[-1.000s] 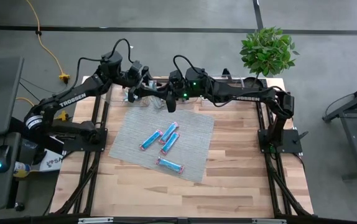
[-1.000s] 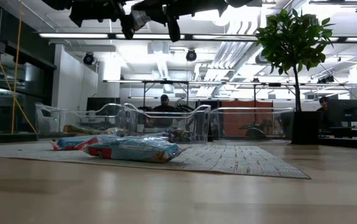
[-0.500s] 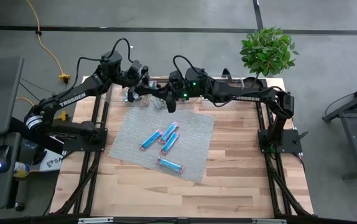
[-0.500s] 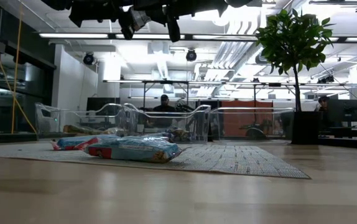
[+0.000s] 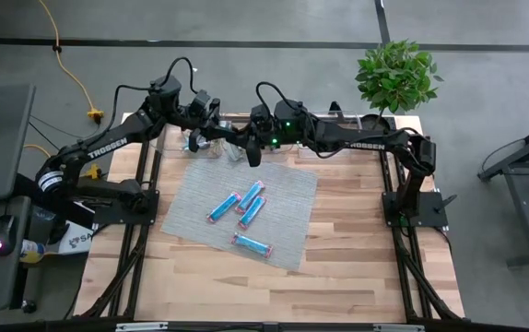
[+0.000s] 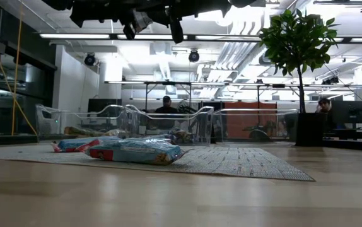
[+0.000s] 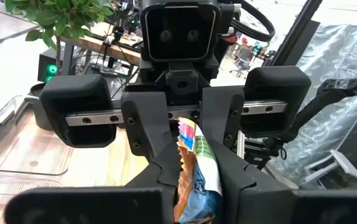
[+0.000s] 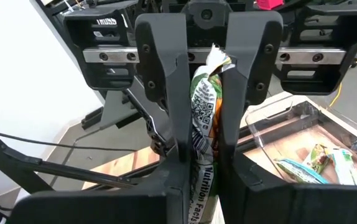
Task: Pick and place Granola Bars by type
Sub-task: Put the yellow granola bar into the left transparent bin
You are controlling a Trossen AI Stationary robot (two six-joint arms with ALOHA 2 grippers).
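Above the table's far edge, the left gripper (image 5: 211, 140) and right gripper (image 5: 242, 148) face each other, both apparently clamping one granola bar (image 8: 204, 121) pinched upright between their jaws

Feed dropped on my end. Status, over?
Left gripper and right gripper both shut on one granola bar, mid-air. Blue bars wait on the mat. Nothing in the way.
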